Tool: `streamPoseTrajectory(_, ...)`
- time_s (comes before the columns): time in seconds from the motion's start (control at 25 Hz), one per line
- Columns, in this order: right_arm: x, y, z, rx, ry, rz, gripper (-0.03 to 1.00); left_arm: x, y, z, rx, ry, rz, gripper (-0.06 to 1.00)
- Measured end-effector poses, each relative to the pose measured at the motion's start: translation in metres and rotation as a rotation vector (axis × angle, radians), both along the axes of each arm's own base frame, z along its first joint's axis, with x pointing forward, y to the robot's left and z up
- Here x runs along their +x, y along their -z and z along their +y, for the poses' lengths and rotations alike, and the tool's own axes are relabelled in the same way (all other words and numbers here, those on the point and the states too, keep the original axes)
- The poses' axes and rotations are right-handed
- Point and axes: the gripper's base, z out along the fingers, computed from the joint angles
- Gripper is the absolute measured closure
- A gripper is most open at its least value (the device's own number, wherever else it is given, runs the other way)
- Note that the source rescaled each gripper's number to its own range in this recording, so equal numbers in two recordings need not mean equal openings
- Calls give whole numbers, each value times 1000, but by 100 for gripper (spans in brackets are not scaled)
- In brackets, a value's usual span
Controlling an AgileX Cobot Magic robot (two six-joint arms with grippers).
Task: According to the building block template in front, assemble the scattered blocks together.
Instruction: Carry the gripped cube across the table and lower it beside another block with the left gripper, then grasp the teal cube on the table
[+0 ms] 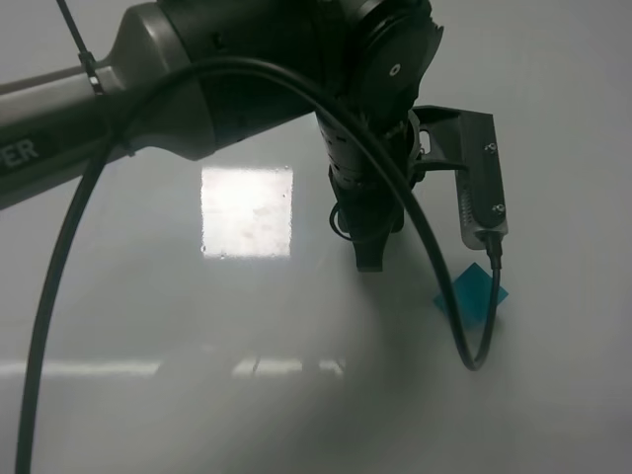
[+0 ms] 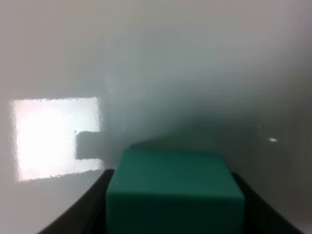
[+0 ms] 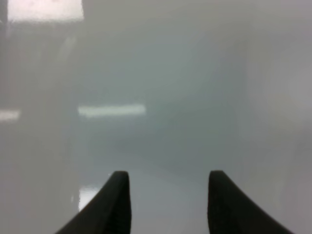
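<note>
Glossy white table w/ bright glare patch. High view: left gripper reaches across the middle, pointing down; blue cube sits on table near it, to the right, not touching. Left wrist: jaws clamped on teal-green cube. Right wrist: right gripper fingers spread apart over table.

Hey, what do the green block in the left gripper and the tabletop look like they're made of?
Green block: likely foam or matte plastic; flat teal faces, no glare, slightly soft edges. Tabletop: smooth and glossy, maybe laminate or coated board; it mirrors lights as bright patches.
</note>
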Motion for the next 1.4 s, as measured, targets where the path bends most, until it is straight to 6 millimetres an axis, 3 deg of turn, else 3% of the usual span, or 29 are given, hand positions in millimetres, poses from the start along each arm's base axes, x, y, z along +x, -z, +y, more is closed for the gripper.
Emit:
streamPoseTrajectory(0.16,0,0,0,-1,-1,0,97,2,1,1,3,-5,-3,63)
streamPoseTrajectory(0.24,0,0,0,-1,-1,0,97,2,1,1,3,-5,-5,58)
streamPoseTrajectory(0.68,0,0,0,0,0,0,97,0,-6,4,-9,-18,13,51)
streamPoseTrajectory(0.84,0,0,0,0,0,0,97,-9,-24,12,-63,-10,22,50)
streamPoseTrajectory(1.08,0,0,0,0,0,0,97,-20,-51,26,-127,-3,11,39)
streamPoseTrajectory(1.4,0,0,0,0,0,0,97,-23,-84,53,-233,-102,-49,37)
